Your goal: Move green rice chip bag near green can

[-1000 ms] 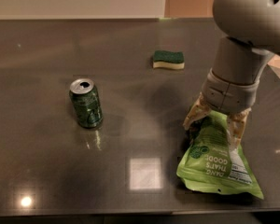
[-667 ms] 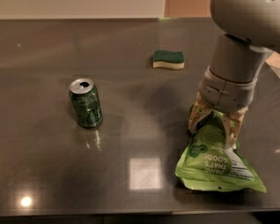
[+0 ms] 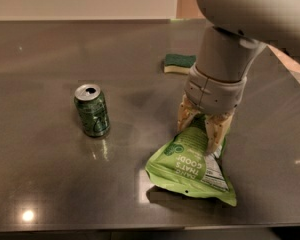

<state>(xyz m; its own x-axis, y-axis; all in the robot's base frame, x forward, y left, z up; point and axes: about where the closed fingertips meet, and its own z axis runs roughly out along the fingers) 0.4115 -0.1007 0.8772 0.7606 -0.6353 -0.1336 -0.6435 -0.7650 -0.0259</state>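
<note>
**Item 1, gripper** (image 3: 202, 126). We are finding it right of centre above the table (image 3: 45, 184), hanging from the thick grey arm (image 3: 225, 59). Its two pale fingers are pinching the top edge of the green rice chip bag (image 3: 190, 166), so it is holding the pouch by that end. Compared with a second ago, gripper and bag are both sitting further left. We are reading this as the carry toward the can being under way, though a gap is still remaining.

**Item 2, green rice chip bag.** Lime-green glossy film pouch, crinkled and puffed, bearing white lettering, a round logo and a white label panel. Its lower end is just off the table while its top is rising into the fingers. We are expecting it to flex and slide rather than keep its shape.

**Item 3, green can** (image 3: 92, 110). Dark green patterned cylinder with a silver top and an open mouth. It is standing upright left of the bag, apart from it and unmoved.

**Item 4, sponge** (image 3: 179, 63). Green-topped yellow block, lying behind the gripper.

**Item 5, table.** Dark and polished, reflecting lamps.
</note>
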